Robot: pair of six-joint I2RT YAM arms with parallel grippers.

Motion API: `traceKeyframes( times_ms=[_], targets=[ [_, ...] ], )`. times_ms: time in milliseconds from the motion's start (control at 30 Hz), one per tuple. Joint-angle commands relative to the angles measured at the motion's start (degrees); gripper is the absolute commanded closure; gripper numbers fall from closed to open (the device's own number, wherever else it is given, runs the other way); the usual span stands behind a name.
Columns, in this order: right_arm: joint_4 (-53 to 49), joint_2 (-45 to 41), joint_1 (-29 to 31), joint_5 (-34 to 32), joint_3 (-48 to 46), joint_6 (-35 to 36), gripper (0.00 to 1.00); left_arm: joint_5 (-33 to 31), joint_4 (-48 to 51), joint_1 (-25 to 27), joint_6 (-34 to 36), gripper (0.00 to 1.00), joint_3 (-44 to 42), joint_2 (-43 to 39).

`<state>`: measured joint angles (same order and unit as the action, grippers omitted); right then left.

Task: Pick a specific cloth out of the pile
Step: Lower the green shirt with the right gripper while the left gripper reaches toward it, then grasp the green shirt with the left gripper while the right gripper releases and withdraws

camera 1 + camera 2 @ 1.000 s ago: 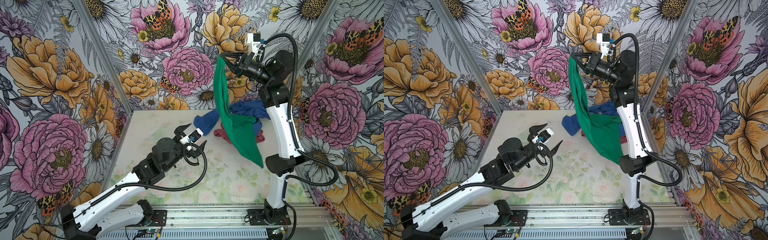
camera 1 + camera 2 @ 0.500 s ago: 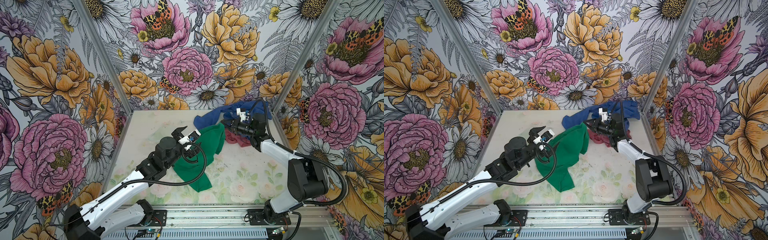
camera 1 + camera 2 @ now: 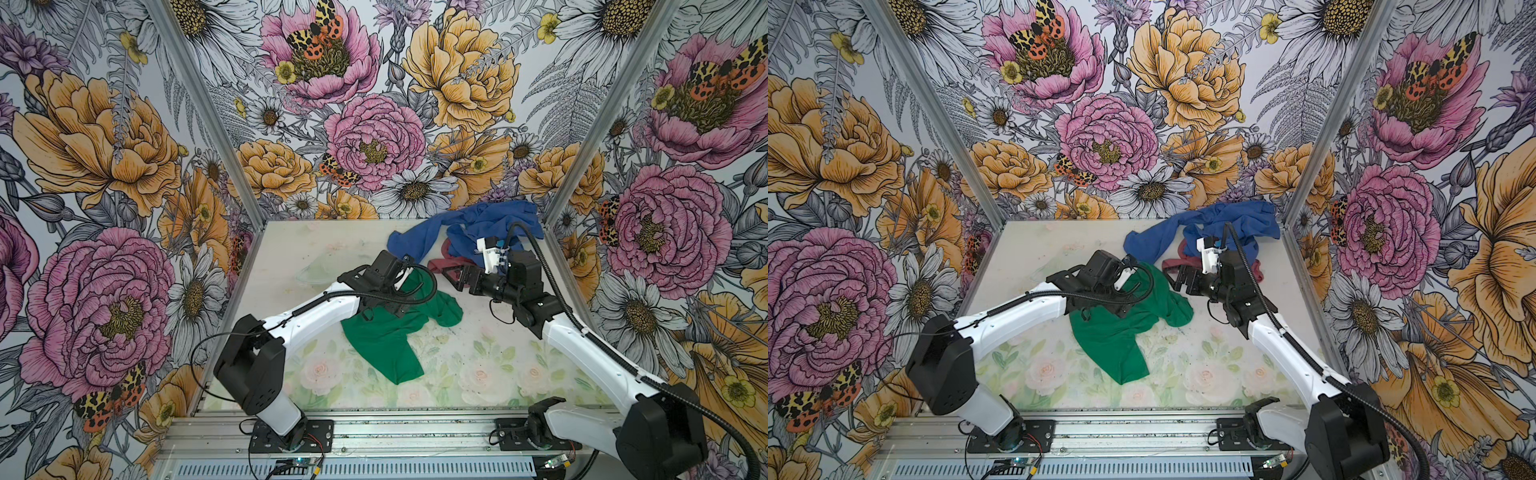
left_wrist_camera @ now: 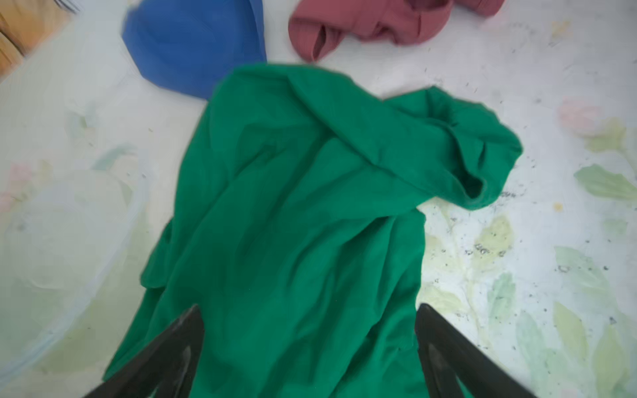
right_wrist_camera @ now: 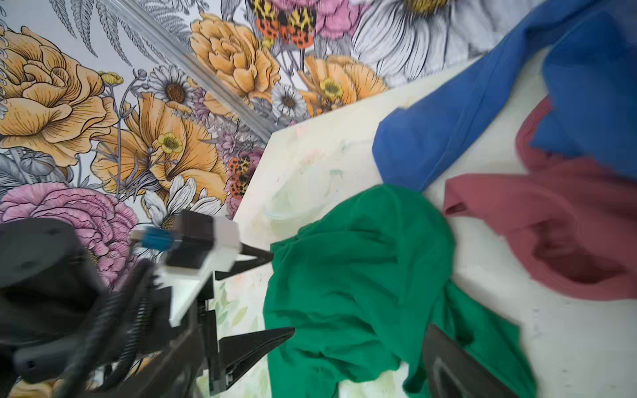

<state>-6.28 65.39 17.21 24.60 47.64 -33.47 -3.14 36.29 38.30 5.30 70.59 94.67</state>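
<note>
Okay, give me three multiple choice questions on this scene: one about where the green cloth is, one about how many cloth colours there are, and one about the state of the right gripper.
1. Where is the green cloth?
A) lying on the table
B) hanging in the air from a gripper
C) draped over the back wall

2. How many cloth colours show?
A) two
B) three
C) five

3. The right gripper is:
A) open, holding nothing
B) shut on the green cloth
C) shut, holding nothing

Answers:
1 A: both top views show it crumpled on the table.
2 B: there is the green cloth, a blue garment and a red garment.
3 A: its jaws stand wide apart in the right wrist view.
</note>
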Motion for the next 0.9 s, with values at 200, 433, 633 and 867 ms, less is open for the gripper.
traceKeyframes(
  times_ms=[200, 433, 633, 867],
  targets=[
    [18.97, 5.86, 0.96, -4.04, -17.17, 6.43, 0.01, 3.47, 3.97, -3.5, -2.84, 0.09, 5.56, 13.57],
    [31.77, 0.34, 4.36, 0.93, -24.31, 9.32, 0.01, 1.0, -0.55, -3.46, -1.15, 0.18, 6.45, 18.21],
    [29.71, -6.27, 4.84, -3.93, -26.45, 11.6, 0.01, 0.03, -0.87, -3.49, -0.35, 0.98, 8.1, 17.95],
    [30.22, -6.5, 4.77, -3.25, -26.35, 11.06, 0.01, -4.6, -1.02, -3.86, 1.15, 1.0, 9.6, 1.16]
  ],
)
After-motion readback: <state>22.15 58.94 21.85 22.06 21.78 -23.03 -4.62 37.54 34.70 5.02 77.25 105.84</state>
